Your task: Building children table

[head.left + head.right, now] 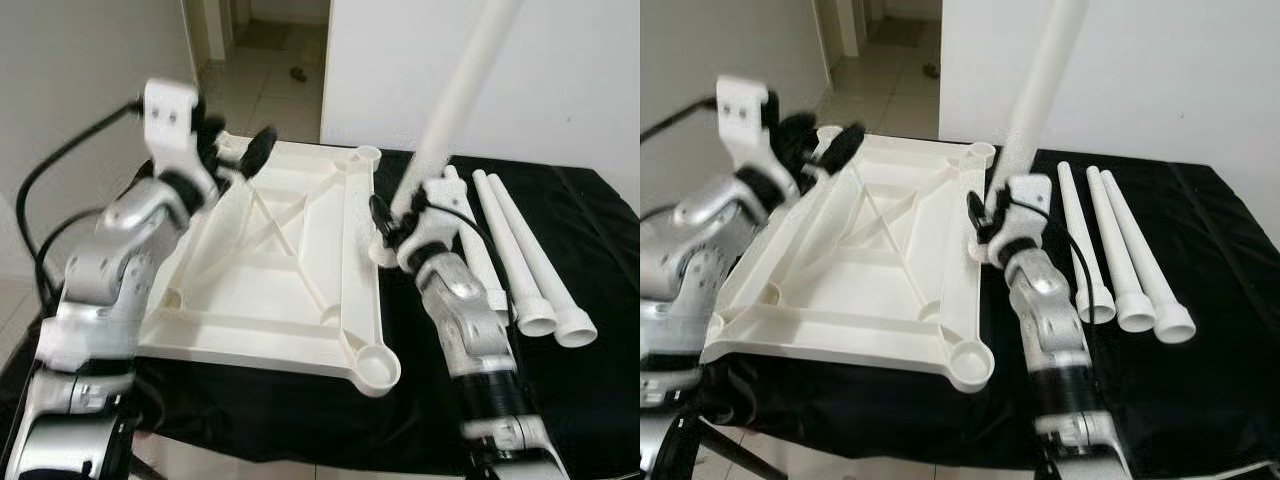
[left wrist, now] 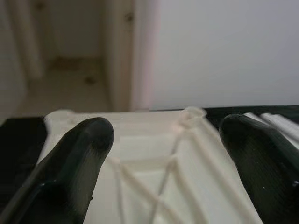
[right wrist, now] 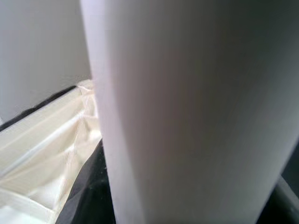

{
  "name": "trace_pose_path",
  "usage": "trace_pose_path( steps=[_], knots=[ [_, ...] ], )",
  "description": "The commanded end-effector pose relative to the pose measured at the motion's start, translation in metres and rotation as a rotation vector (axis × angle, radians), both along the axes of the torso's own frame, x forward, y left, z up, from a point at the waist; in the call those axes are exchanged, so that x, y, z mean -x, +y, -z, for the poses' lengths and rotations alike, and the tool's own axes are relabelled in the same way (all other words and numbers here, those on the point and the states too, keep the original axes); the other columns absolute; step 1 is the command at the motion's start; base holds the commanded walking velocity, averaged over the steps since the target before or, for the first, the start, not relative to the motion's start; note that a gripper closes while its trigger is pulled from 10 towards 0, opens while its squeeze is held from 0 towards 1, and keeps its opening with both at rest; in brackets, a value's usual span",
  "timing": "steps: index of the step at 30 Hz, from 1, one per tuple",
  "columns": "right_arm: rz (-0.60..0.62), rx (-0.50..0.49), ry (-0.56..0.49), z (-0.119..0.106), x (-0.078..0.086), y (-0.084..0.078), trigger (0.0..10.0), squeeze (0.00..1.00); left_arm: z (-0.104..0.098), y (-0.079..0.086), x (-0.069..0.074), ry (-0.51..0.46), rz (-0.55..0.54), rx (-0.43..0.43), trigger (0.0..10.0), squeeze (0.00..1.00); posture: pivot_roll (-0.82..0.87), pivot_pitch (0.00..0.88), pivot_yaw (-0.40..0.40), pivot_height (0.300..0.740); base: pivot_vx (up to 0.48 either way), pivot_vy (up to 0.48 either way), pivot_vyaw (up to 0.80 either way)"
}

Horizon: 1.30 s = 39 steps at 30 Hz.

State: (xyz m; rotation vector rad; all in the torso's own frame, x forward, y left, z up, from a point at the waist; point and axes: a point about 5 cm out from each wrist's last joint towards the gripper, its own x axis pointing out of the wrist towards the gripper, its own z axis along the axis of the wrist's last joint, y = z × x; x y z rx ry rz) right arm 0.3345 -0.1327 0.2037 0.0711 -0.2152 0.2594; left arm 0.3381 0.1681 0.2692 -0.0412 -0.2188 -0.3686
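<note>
Tabletop upside down on black cloth, left of right gripper. Right gripper clamped on white leg, tilted upright. Left gripper spread wide, empty, high over tabletop. Three spare legs just right of right gripper.

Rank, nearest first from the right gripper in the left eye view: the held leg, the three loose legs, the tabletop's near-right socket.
1. Held leg: in the right gripper, upright.
2. Loose legs: on the cloth, just to its right.
3. Near-right socket: tabletop corner, toward the robot.
</note>
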Motion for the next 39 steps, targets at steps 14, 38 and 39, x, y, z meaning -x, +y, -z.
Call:
trace_pose_path(
  steps=[14, 38, 39],
  knots=[
    [-0.020, -0.045, -0.105, -0.012, 0.021, -0.006, 10.0, 0.00, 0.068, 0.022, 0.043, 0.127, 0.036, -0.085, 10.0, 0.00, 0.04, 0.069, 0.031, 0.740, 0.000, 0.000, 0.00],
    [-0.050, 0.003, -0.093, -0.007, 0.028, -0.015, 10.0, 0.00, 0.125, -0.031, 0.102, 0.239, 0.616, -0.371, 10.0, 0.00, 0.05, 0.079, 0.027, 0.740, 0.000, 0.000, 0.00],
    [-0.053, 0.009, -0.094, -0.007, 0.029, -0.016, 10.0, 0.00, 0.126, -0.034, 0.104, 0.240, 0.644, -0.384, 10.0, 0.00, 0.05, 0.080, 0.026, 0.740, 0.000, 0.000, 0.00]
  ],
)
